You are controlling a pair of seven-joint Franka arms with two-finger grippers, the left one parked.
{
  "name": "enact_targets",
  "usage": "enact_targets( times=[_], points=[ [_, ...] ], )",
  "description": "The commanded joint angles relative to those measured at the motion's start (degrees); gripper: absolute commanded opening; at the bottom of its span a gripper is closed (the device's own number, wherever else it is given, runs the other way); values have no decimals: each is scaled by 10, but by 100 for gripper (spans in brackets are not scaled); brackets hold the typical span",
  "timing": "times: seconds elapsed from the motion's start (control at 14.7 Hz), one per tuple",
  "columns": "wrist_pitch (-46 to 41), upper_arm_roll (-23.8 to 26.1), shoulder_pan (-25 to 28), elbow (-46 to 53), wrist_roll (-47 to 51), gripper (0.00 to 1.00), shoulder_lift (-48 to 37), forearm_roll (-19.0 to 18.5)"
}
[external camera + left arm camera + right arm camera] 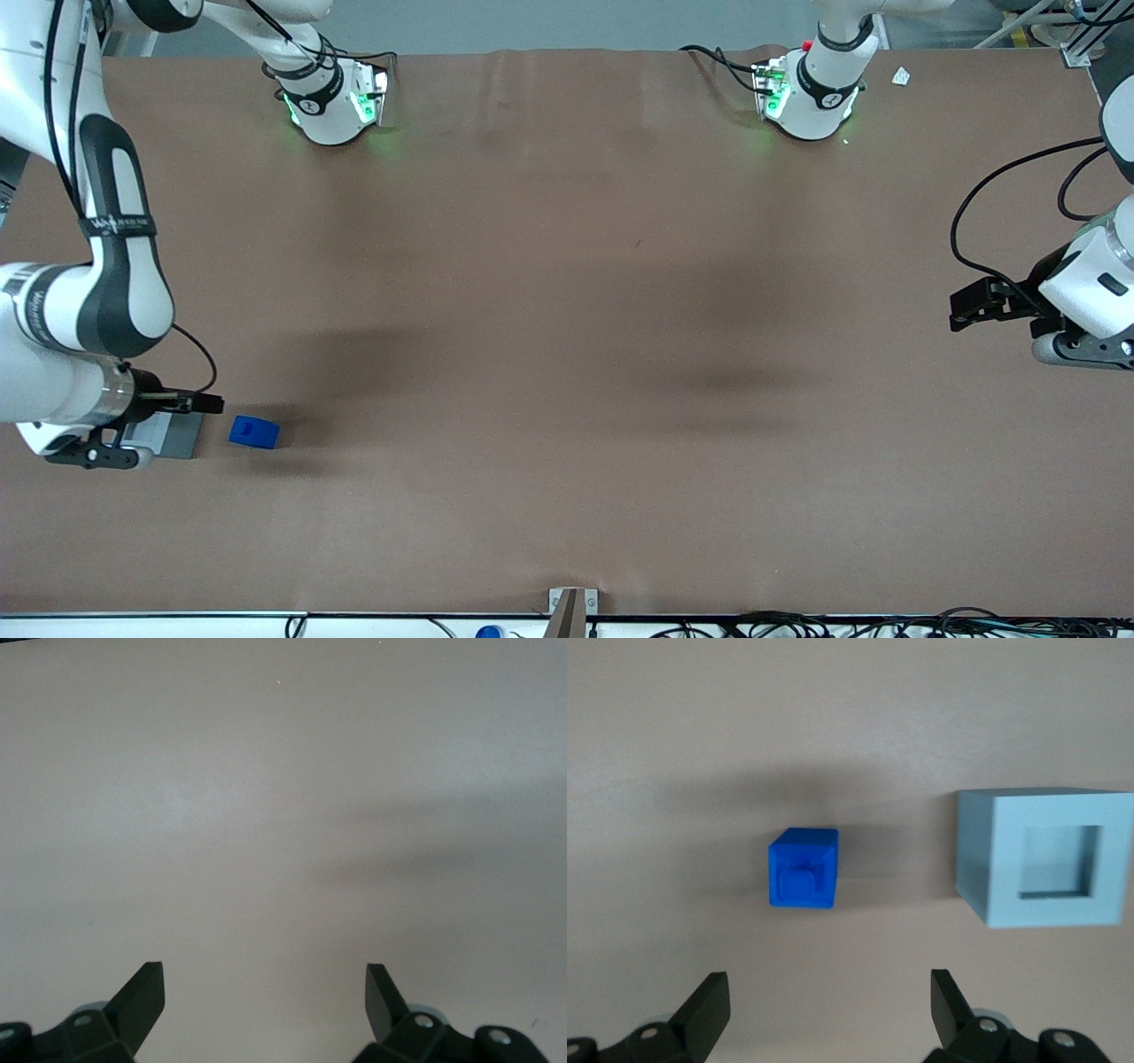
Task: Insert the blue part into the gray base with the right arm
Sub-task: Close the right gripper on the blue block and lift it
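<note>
The blue part [254, 432] sits on the brown table [567, 354] at the working arm's end, close beside the gray base [173, 434] and apart from it. The white arm partly covers the gray base in the front view. My gripper [208, 404] hovers short of the base, open and empty. In the right wrist view the blue part [803, 868] stands with its raised step up, and the gray base [1050, 858] shows an empty square recess. The gripper [830, 992] is above the table, short of both, and its open fingers [709, 1005] touch nothing.
Two white arm bases [332, 97] [811, 93] stand along the table edge farthest from the front camera. A small white scrap [901, 76] lies near one of them. A metal bracket [571, 607] sits at the table edge nearest the camera.
</note>
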Motion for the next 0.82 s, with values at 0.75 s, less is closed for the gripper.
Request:
enact_targets(
  times=[0.75],
  points=[
    [129,4,18,4,26,97,84,21]
  ],
)
